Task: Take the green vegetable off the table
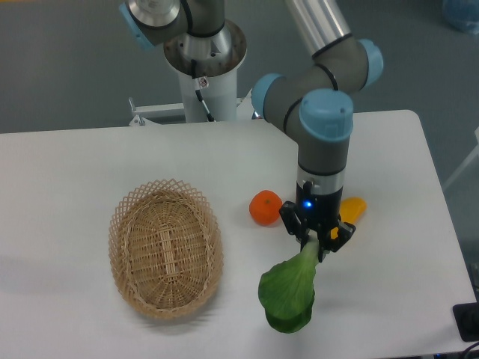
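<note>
The green vegetable point(288, 290) hangs with its broad dark leafy end down and its pale stem up, near the front of the white table point(75, 164). My gripper point(313, 241) points down at a slant and is shut on the stem. The leafy end appears lifted off the tabletop, though contact at its lowest edge is hard to judge.
An orange point(265, 208) sits just left of the gripper. A yellow vegetable point(352, 210) lies right behind it, partly hidden by the wrist. A wicker basket point(165, 247) stands at the left. The arm's base point(202, 56) is at the back.
</note>
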Robot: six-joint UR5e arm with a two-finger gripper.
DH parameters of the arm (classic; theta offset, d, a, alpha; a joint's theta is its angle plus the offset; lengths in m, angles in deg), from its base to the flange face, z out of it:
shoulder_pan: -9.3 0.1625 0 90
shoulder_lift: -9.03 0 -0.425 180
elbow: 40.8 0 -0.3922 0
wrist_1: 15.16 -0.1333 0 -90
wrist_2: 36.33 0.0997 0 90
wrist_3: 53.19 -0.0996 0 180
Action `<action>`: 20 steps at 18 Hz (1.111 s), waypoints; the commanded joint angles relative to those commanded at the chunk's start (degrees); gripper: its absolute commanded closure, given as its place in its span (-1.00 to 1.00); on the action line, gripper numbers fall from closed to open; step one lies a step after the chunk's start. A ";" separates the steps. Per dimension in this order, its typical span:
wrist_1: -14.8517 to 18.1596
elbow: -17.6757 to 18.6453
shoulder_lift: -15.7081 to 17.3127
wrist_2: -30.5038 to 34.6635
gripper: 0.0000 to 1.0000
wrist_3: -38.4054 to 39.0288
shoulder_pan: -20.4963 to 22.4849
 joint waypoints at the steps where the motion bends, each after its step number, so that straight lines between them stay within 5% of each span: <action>1: 0.09 0.00 0.70 -0.44 0.33 1.41 -0.35; 8: 0.09 0.00 3.87 -3.61 0.33 5.72 -1.58; 20: 0.09 -0.26 3.87 -3.61 0.33 5.73 -2.55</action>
